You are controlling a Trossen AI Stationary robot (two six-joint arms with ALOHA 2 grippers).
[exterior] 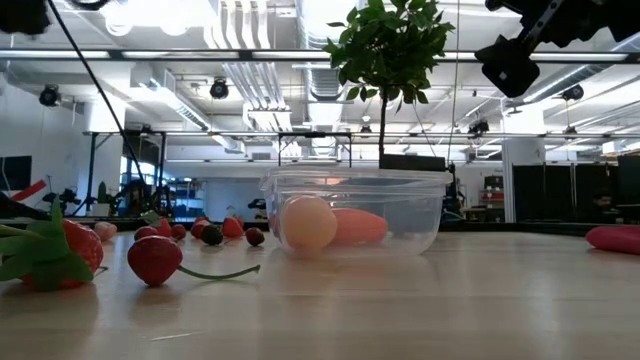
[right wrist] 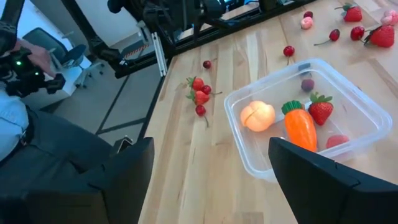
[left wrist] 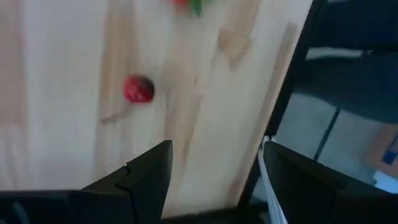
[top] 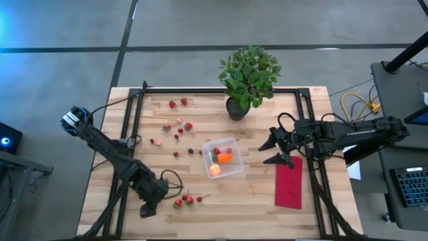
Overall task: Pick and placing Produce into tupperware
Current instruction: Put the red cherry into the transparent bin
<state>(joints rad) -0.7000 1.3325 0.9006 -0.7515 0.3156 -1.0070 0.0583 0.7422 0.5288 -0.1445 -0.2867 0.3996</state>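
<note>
The clear tupperware stands mid-table and holds an orange carrot, a round peach-orange fruit and a strawberry. Several loose strawberries lie toward the far left, and a small cluster lies near the front. My left gripper hangs open over the table's near left part, beside that cluster. A small red fruit lies on the wood ahead of its fingers. My right gripper waits open above the table, to the right of the tupperware.
A potted plant stands at the far edge behind the tupperware. A red cloth lies flat at the right. Black frame rails run along the table's sides. A person sits beyond the table's near edge.
</note>
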